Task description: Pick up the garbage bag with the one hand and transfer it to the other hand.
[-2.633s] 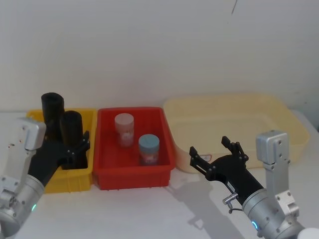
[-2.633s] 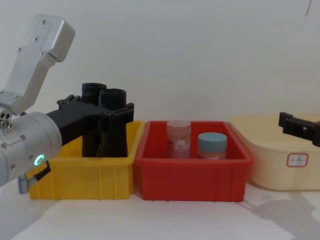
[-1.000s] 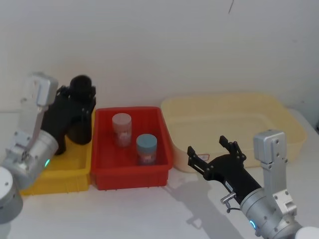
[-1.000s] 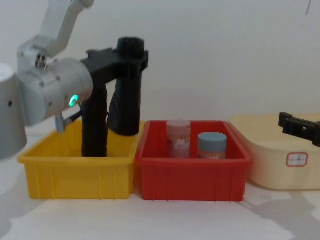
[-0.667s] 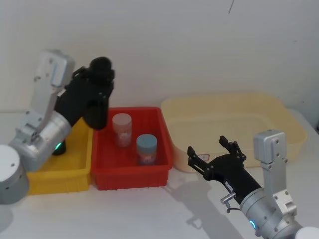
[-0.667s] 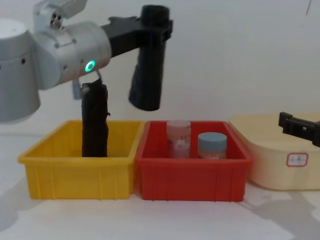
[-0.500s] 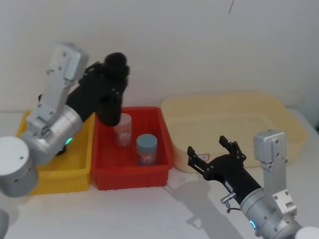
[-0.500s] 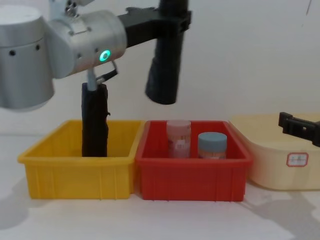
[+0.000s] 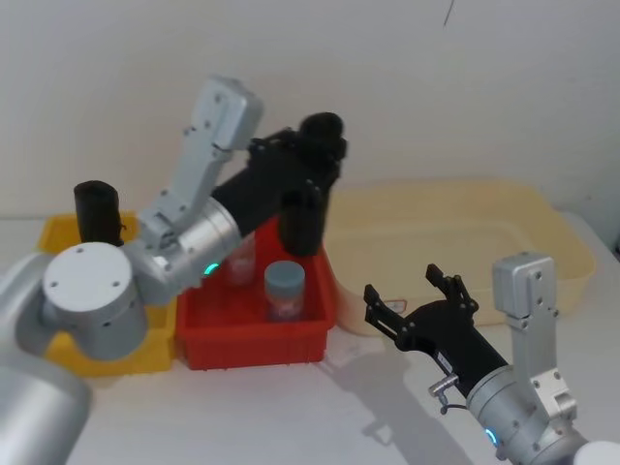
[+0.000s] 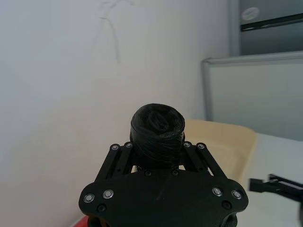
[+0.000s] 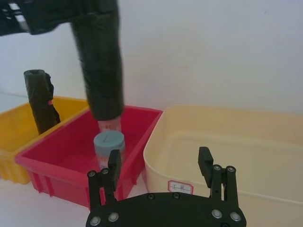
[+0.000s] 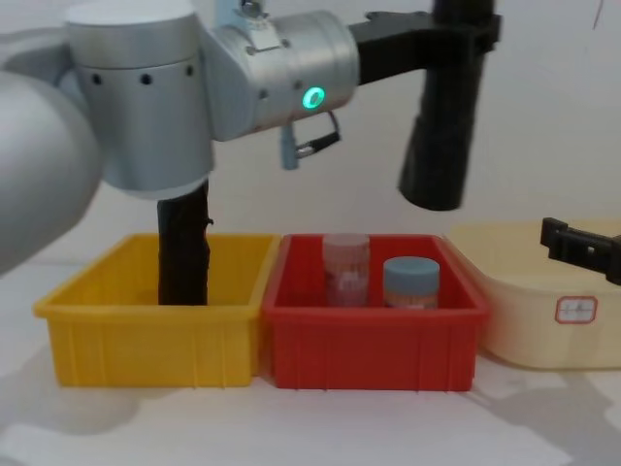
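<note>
The garbage bag, a wrinkled matte black roll, hangs upright in the air over the right edge of the red bin. My left gripper, the one hand with the green-lit silver wrist, is shut on the bag's upper part. In the chest view the garbage bag hangs high above the jars, and in the left wrist view its end pokes up between the fingers. My right gripper, the other hand, stands open low in front of the cream tub, apart from the bag, below and to its right.
The yellow bin at the left holds a crinkled black roll. The red bin holds a blue-lidded jar and a pink jar. The large cream tub stands at the right, against the white wall.
My left arm lifted the garbage bag out of the yellow bin and swung it up and right across the red bin. The right gripper has stayed still and open.
</note>
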Robot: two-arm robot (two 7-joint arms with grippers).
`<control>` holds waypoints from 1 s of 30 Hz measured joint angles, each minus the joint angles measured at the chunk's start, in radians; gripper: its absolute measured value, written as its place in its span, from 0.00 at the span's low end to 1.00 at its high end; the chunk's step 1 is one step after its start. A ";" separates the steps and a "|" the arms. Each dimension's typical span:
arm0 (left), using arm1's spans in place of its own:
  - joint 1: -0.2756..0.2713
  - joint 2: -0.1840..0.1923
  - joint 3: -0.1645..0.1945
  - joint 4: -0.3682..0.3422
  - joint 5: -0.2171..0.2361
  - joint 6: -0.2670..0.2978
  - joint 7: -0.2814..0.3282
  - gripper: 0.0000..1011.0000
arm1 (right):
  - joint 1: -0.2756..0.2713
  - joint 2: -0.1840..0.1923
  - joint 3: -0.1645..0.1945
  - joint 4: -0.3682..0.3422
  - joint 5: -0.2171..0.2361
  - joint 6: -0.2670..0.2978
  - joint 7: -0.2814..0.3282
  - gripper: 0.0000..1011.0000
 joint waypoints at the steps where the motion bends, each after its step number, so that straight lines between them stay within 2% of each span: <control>1: -0.004 -0.007 0.004 0.009 -0.004 0.000 -0.006 0.37 | 0.000 0.000 0.000 0.000 0.000 0.000 0.000 0.99; 10: -0.019 -0.045 0.027 0.054 -0.042 0.011 -0.040 0.37 | 0.000 0.000 0.000 0.000 0.000 0.000 0.000 0.99; 30: 0.008 -0.051 0.030 0.048 -0.093 0.043 -0.039 0.37 | 0.000 0.000 0.000 0.000 0.000 0.000 0.000 0.99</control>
